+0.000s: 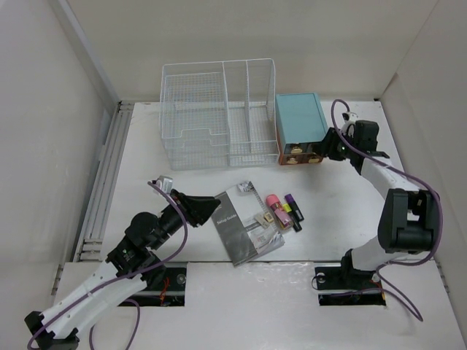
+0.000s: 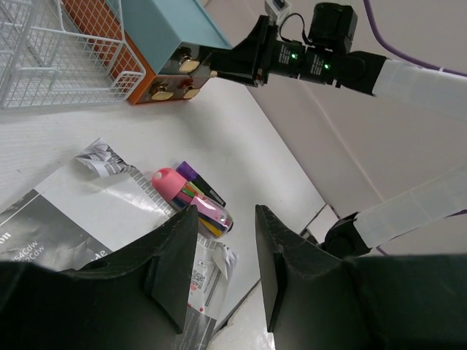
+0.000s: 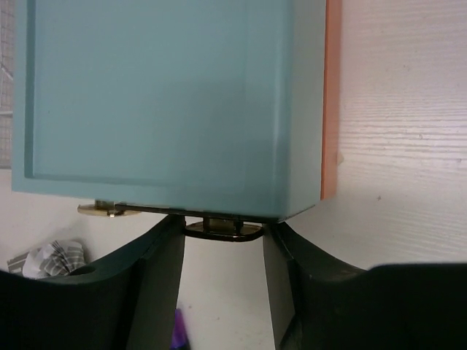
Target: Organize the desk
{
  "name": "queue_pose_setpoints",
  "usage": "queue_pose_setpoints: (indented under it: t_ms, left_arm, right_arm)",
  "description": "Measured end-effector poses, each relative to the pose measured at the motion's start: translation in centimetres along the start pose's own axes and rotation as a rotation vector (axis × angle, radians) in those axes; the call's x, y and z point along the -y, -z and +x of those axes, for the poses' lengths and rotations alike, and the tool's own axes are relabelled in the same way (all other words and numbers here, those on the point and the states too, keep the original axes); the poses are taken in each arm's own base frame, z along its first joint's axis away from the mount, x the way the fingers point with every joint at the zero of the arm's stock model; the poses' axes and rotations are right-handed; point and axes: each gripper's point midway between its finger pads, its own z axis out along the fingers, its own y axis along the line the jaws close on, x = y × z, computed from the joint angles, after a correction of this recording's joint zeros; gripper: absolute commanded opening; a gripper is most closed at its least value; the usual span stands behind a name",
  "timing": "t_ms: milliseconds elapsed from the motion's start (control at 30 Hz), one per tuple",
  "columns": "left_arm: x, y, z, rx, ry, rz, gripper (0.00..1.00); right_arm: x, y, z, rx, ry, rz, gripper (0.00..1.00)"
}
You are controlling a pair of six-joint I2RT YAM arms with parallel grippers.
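Starting at the back of the desk (image 1: 343,219): the white wire-mesh rack (image 1: 219,113) stands there, with a wide stepped tray section on its left and two narrow upright slots on its right. The bare tabletop shows straight through the mesh.

Just beside its right side sits the teal box (image 1: 299,125). Its drawer fronts (image 2: 171,84) face the near edge, each with a small brass pull. What the drawers hold is hidden.

The right gripper (image 1: 326,146) is at that box. In the wrist view its two dark fingers (image 3: 157,277) stand either side of one brass pull (image 3: 219,223), close against its ends. They are pinching it.

In the middle of the desk a clear packet (image 1: 284,210) lies flat beside a purple-capped marker, with others inside: a pink cap, and yellow and green bodies. It rests against the right edge of a grey-and-white booklet (image 1: 244,224).

The left gripper (image 1: 206,208) hovers at the booklet's left edge, its jaws parted and nothing between them. From its own camera the booklet and packet show through the gap (image 2: 225,219).

The desk itself is a broad, matte white slab filling the floor of the white-walled enclosure, under everything here. Two rectangular cutouts along its near edge hold the arm bases. Up close, a faint horizontal grain shows (image 3: 401,146).
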Motion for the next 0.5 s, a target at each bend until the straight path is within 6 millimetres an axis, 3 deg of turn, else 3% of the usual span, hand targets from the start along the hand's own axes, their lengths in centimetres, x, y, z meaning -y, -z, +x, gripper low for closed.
queue_pose_setpoints:
  t_ms: [367,400,433,500]
  left_arm:
    - [0.2,0.2,-0.2,0.008,0.000,0.007,0.34]
    - [0.2,0.2,-0.2,0.008,0.000,0.007,0.34]
    - [0.2,0.2,-0.2,0.008,0.000,0.007,0.34]
    - [0.2,0.2,-0.2,0.008,0.000,0.007,0.34]
  right_arm:
    - [-1.0,6.4,5.5,-0.020,0.095,0.010,0.48]
    - [-1.1,6.8,5.8,-0.024,0.100,0.011,0.52]
    - [-1.1,7.1,6.1,-0.030,0.103,0.012,0.73]
    - [-1.5,7.6,6.6,-0.034,0.123,-0.005,0.93]
